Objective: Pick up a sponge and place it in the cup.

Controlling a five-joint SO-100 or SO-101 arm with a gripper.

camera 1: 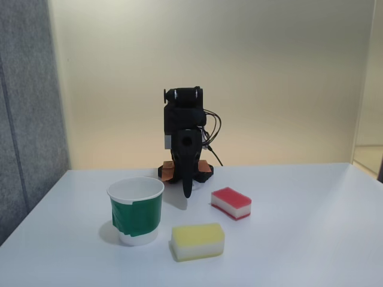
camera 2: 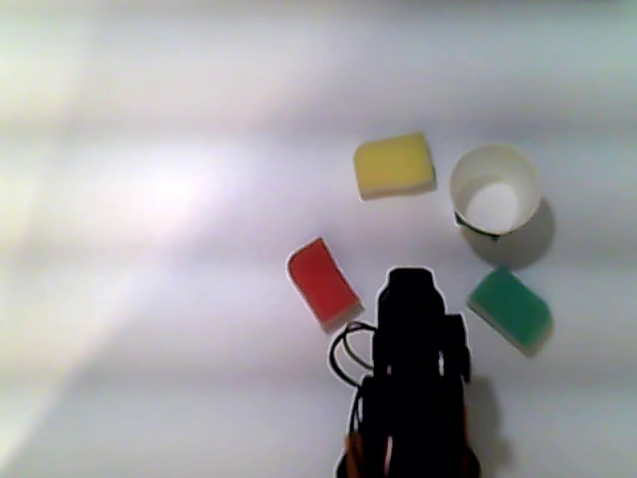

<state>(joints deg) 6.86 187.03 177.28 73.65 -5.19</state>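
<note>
The arm (camera 1: 184, 128) was parked folded at the back of the white table (camera 1: 311, 239), probably a rest pose, so nothing had been started yet. The green-banded cup (camera 1: 136, 210) was stood upright and empty. From it, the yellow-topped sponge (camera 1: 197, 241) was seen at about 4 o'clock in the fixed view, and the red-topped sponge (camera 1: 231, 202) at about 3 o'clock. The gripper (camera 1: 187, 190) was pointed down with nothing held or touched; whether the fingers were parted couldn't be told.

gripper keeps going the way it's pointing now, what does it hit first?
Probably the bare table. In the fixed view the gripper points straight down between the cup and the red sponge; depth is unclear.
</note>
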